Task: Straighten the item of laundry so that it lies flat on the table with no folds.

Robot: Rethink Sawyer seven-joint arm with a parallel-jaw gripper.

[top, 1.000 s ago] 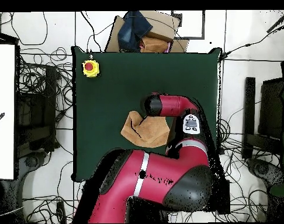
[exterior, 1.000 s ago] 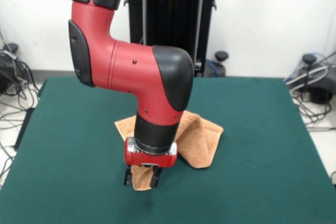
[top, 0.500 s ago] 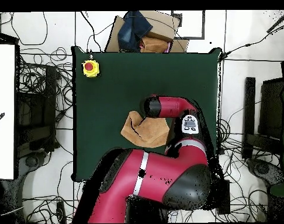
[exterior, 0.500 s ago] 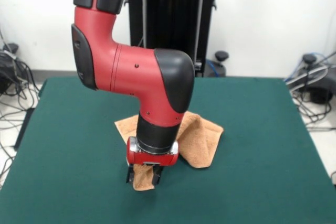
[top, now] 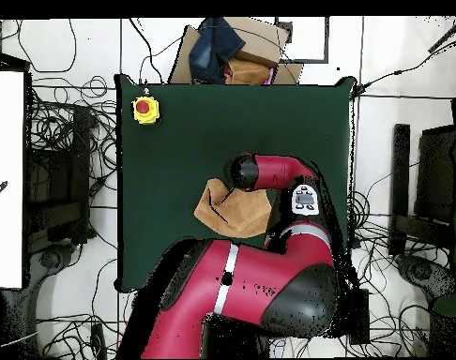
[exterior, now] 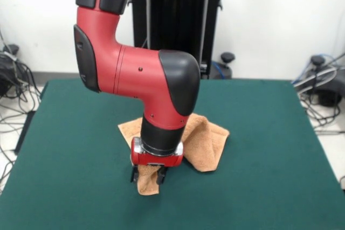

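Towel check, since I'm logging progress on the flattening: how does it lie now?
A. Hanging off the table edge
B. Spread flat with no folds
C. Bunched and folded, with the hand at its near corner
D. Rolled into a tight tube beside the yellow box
C: the towel lies in humped folds on the table, and the hand is down at its near corner with cloth between the fingers.
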